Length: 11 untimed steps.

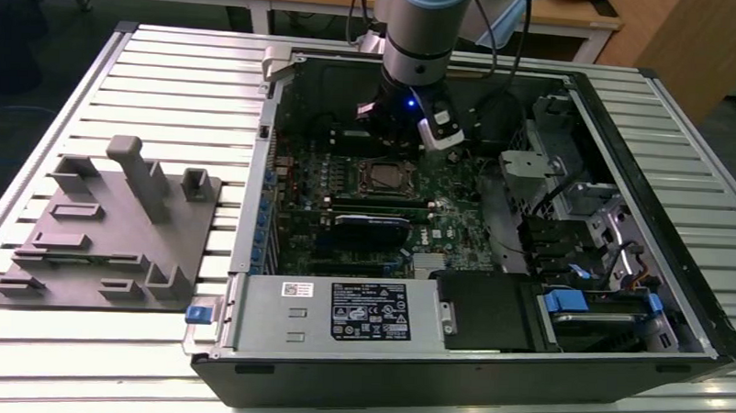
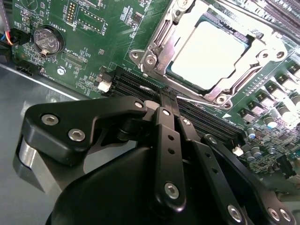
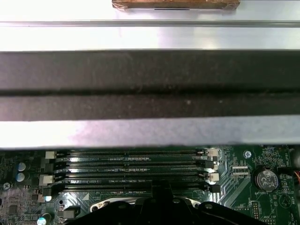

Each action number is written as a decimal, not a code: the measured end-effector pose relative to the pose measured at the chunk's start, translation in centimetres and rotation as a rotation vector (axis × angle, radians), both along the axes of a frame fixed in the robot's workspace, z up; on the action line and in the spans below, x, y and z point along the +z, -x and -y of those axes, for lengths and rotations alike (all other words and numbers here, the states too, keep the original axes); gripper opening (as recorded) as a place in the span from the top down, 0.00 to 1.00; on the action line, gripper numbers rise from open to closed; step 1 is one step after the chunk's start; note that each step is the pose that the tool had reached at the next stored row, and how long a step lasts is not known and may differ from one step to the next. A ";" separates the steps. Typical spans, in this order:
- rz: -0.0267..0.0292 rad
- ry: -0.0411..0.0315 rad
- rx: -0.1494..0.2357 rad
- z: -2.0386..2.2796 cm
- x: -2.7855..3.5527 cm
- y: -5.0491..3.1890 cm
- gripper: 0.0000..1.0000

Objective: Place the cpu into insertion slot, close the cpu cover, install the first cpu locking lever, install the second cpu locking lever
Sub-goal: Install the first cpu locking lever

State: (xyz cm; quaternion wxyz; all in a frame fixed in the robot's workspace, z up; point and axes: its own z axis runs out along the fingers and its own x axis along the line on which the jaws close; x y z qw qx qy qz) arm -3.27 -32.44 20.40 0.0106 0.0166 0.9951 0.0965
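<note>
In the second wrist view the cpu lies flat in the socket on the green motherboard, silver top up. The insertion slot's pin field is hidden beneath it. The cpu cover lies down around the chip as a metal frame. My gripper is shut with nothing between its black fingers. Its tips hang over the long black memory slots right beside the socket. From the exterior view, the arm reaches down into the open case, just beyond the socket.
The open computer case lies on a slatted metal table, and its dark wall stands close behind the memory slots. A coin battery sits on the board. A grey fixture plate rests at the exterior view's left.
</note>
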 end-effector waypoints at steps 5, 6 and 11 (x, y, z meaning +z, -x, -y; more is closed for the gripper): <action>0.0000 0.0001 0.000 -0.12 0.00 -0.04 0.89; 0.0000 0.0000 0.000 -0.15 0.00 -0.05 0.89; -0.0001 0.0001 0.000 -0.33 0.01 -0.18 0.89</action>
